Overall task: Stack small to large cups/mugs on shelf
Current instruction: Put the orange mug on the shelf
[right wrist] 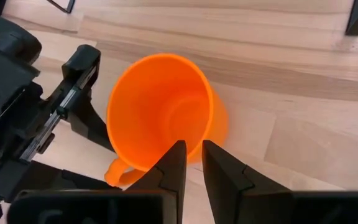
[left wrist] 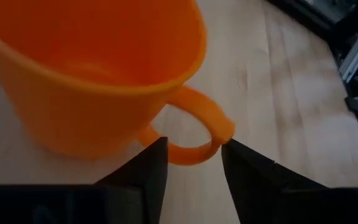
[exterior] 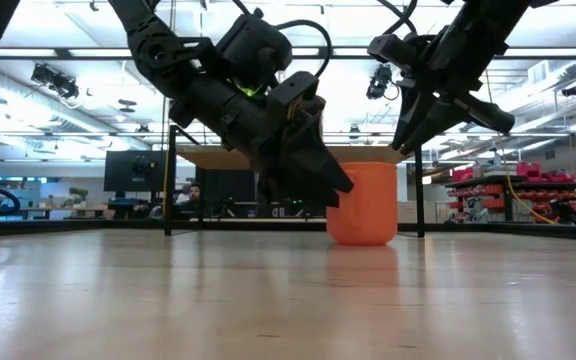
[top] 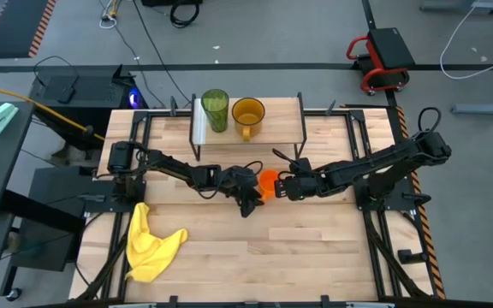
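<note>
Orange mug (top: 268, 181) upright mid-table in front of shelf (top: 276, 109), left gripper (left wrist: 193, 163) fingers apart straddling its handle, right gripper (right wrist: 194, 163) fingers narrowly parted over its rim, green tumbler (top: 215, 109) and amber mug (top: 248, 114) on shelf.

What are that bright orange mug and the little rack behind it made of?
The bright orange mug with a handle looks like plastic: smooth, evenly coloured, thin-walled, with light glowing through it. The small rack seems to have a pale board top, probably wood though too far off to show grain, on thin black legs, likely metal.
</note>
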`<state>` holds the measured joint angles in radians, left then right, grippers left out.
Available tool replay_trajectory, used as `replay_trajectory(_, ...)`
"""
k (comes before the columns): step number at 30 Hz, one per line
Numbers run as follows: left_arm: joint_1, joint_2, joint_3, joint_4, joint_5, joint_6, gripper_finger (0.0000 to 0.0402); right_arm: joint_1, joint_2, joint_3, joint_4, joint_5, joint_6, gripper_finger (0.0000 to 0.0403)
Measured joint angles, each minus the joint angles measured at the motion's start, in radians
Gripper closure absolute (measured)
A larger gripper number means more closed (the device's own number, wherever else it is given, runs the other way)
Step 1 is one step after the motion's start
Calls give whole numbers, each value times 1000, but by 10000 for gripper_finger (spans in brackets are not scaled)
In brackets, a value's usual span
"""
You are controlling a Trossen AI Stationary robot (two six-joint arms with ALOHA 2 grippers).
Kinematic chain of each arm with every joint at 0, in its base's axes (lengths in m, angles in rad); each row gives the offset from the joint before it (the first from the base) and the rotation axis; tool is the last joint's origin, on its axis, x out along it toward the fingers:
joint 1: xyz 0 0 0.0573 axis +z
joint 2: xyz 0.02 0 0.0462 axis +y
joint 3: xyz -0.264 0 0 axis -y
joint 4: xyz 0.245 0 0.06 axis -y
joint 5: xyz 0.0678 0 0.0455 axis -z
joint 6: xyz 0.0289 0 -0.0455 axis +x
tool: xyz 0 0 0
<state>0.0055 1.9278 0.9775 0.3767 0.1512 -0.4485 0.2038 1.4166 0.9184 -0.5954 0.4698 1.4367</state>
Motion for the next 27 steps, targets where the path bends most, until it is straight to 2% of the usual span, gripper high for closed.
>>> replay_trajectory(17,-16,4,0,44,5,-17,261,0,0,0,0,0,-8,342)
replay_trajectory(27,-20,4,0,50,3,-38,300,0,0,0,1,0,-8,342)
